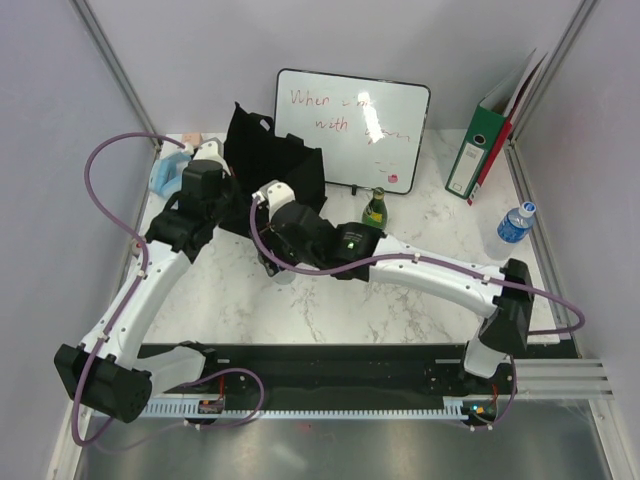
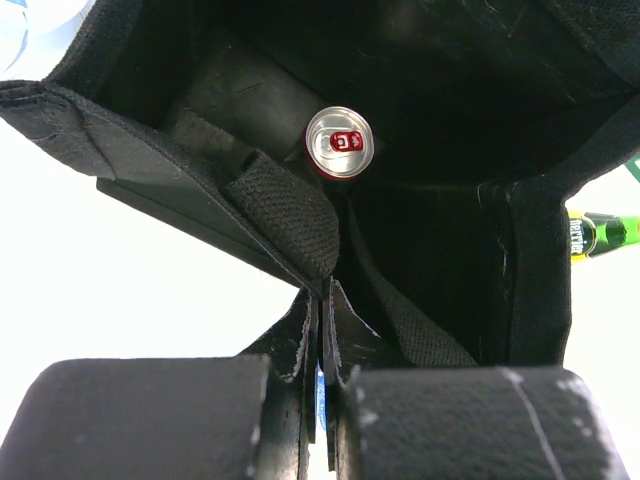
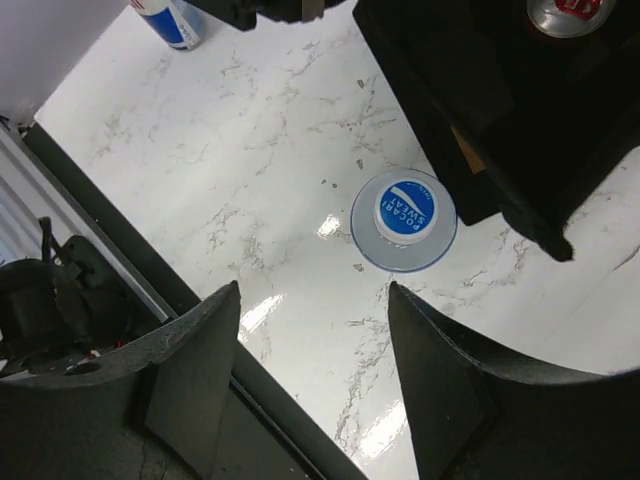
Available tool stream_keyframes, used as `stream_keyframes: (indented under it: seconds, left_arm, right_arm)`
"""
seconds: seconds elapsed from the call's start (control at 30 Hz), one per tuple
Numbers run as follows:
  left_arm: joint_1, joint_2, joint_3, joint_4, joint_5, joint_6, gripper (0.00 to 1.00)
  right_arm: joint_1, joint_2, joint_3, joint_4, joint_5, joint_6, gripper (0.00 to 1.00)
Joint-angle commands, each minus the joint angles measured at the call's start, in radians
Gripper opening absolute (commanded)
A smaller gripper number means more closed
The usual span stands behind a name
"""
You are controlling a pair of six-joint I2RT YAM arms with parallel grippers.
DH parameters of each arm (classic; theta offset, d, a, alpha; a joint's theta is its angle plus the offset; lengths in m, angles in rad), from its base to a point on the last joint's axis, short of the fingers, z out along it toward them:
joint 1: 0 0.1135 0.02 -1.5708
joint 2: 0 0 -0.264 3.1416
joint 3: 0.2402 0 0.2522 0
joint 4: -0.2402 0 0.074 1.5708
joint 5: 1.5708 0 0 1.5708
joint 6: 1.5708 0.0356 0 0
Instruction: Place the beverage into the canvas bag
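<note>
Near the tabletop's far left corner stands the bag. Only the left wrist view shows the left hand clenched on its rim. The right wrist view shows the right hand released over a bottle beside the bag. The can sits inside the bag.

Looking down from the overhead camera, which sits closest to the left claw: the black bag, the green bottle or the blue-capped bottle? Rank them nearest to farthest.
1. The canvas bag: back left, its rim pinched in the left gripper.
2. The green bottle: mid-table, just right of the bag.
3. The blue-capped bottle: at the far right edge.
</note>
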Motion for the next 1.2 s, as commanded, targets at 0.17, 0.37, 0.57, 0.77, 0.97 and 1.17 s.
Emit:
stream_keyframes:
  seconds: [0.17,0.37,0.57,0.77,0.97,1.17]
  left_arm:
    - [0.002,-0.015,0.010,0.001,0.020,-0.029,0.02]
    - [0.002,-0.011,0.010,0.003,0.027,-0.037,0.02]
    - [0.002,-0.006,0.010,0.003,0.017,-0.037,0.02]
    - [0.003,-0.004,0.011,0.003,0.020,-0.039,0.02]
    - [0.003,-0.003,0.011,0.003,0.021,-0.037,0.02]
    - [0.003,-0.004,0.007,0.003,0.024,-0.039,0.02]
  right_arm:
    - [0.033,0.106,0.002,0.045,0.219,0.087,0.69]
    - [0.035,0.134,-0.013,0.101,0.309,0.098,0.68]
    - [0.035,0.151,0.005,0.152,0.332,0.109,0.67]
    - [0.036,0.192,0.041,0.152,0.351,0.118,0.64]
    - [0.036,0.205,0.045,0.137,0.381,0.123,0.63]
    - [0.036,0.206,0.045,0.137,0.406,0.109,0.51]
